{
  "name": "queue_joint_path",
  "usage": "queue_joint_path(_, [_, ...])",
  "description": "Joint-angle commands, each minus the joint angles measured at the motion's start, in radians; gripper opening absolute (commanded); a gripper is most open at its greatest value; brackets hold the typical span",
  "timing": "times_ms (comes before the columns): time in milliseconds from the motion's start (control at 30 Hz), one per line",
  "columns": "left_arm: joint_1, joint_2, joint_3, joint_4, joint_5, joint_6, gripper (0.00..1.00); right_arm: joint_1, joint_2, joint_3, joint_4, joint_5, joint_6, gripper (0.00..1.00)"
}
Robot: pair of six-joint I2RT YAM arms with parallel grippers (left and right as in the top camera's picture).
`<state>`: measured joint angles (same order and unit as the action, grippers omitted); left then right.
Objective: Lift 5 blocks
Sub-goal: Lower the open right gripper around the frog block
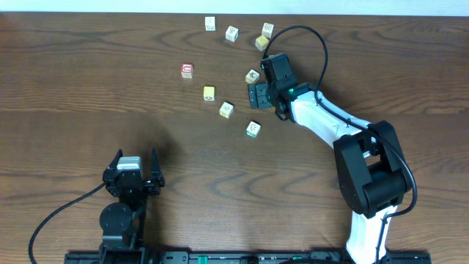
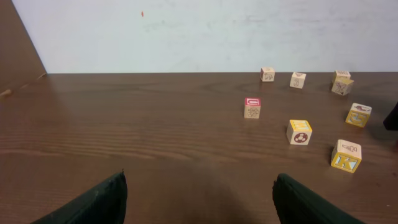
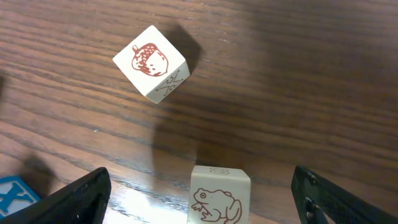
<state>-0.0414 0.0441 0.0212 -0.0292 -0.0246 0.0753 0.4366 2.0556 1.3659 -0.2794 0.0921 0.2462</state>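
Right wrist cam: my R gripper [image 3: 200, 182] has its fingers spread wide w/ the frog block [image 3: 219, 198] on the table [image 3: 298, 74] btwn them, touching neither, not lifted. Acorn block [image 3: 150, 62] sits just beyond. L gripper [image 2: 199, 199] also spread, nothing in it, well apart from the other blocks [image 1: 226, 109].

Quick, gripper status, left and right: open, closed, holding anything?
Left gripper: open, holding nothing.
Right gripper: open, holding nothing; a frog-printed block sits between its fingers, untouched.
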Motion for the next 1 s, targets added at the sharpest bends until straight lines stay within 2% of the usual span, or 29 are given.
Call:
queue_joint_path(0, [-0.004, -0.002, -0.017, -0.041, -0.012, -0.008, 0.76, 0.002, 0.002, 0.005, 0.003, 0.045, 0.012, 0.91])
queue_joint_path(567, [-0.004, -0.002, -0.017, -0.041, -0.012, -0.008, 0.75, 0.002, 0.002, 0.005, -0.05, 0.058, 0.02, 0.87])
queue_joint_path(800, [-0.004, -0.002, -0.017, -0.042, -0.012, -0.008, 0.75, 0.002, 0.003, 0.005, -0.048, 0.058, 0.019, 0.78])
queue_joint_path(967, [-0.004, -0.002, -0.017, -0.041, -0.012, -0.008, 0.76, 0.002, 0.006, 0.005, -0.045, 0.063, 0.019, 0.79])
